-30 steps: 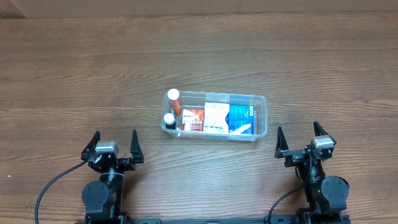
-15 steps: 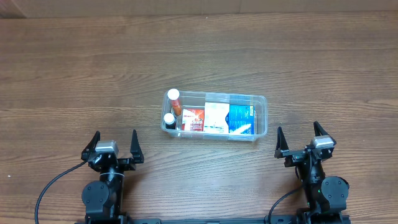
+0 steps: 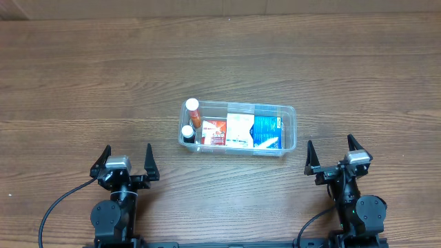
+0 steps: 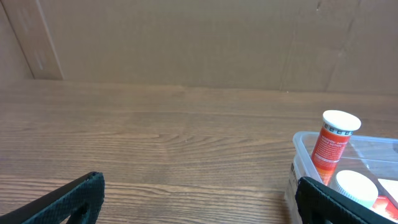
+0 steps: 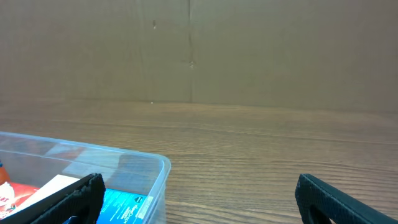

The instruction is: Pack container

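The clear plastic container (image 3: 288, 131) sits at the middle of the table. It holds an orange bottle with a white cap (image 3: 193, 110), a small dark bottle with a white cap (image 3: 187, 133), a red box (image 3: 214, 131), a white box (image 3: 240, 128) and a blue box (image 3: 267, 131). My left gripper (image 3: 127, 156) is open and empty, near the front edge, left of the container. My right gripper (image 3: 331, 152) is open and empty, right of it. The left wrist view shows the orange bottle (image 4: 333, 145) and container (image 4: 301, 155). The right wrist view shows the container's corner (image 5: 158, 171) and blue box (image 5: 124, 208).
A brown cardboard wall (image 4: 186, 43) stands behind the wooden table (image 3: 103, 83). Both arm bases sit at the front edge, with a black cable (image 3: 58, 203) at the left.
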